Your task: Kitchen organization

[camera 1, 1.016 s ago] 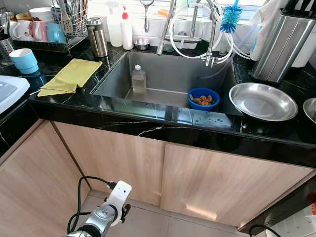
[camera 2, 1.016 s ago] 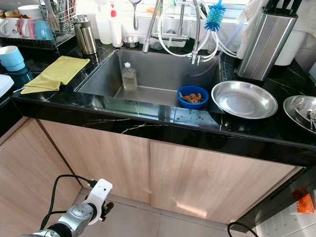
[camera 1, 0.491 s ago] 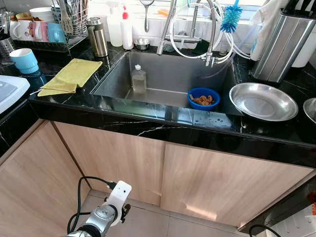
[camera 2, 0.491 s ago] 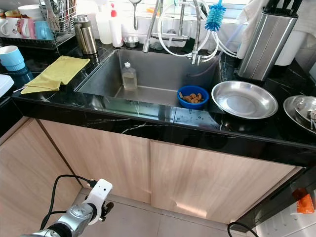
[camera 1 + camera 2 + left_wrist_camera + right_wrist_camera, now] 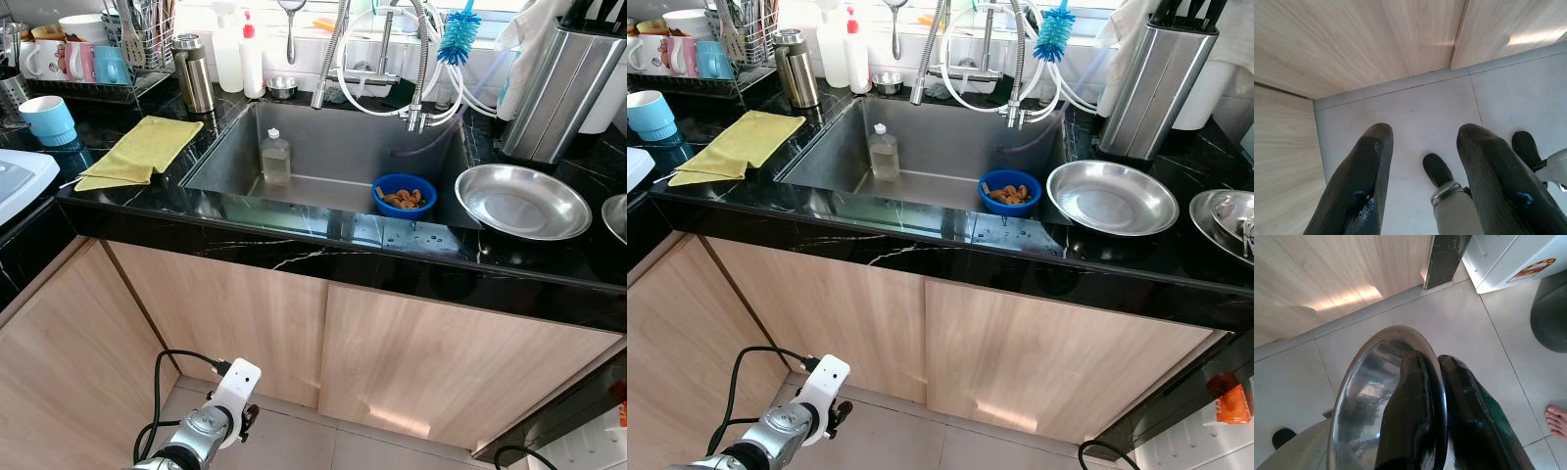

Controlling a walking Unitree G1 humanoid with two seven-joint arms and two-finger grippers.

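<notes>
Fingers of the right gripper pinch the rim of a steel bowl low over the floor tiles. The left gripper, fingers parted and empty, hangs by the cabinet doors. At twelve o'clock the sink holds a blue bowl; a steel plate lies at two o'clock.

I look down on a black counter with a steel sink holding a clear bottle and a blue bowl. A steel plate sits just right of it, a yellow cloth left. My left arm hangs low before the wooden cabinet doors.
</notes>
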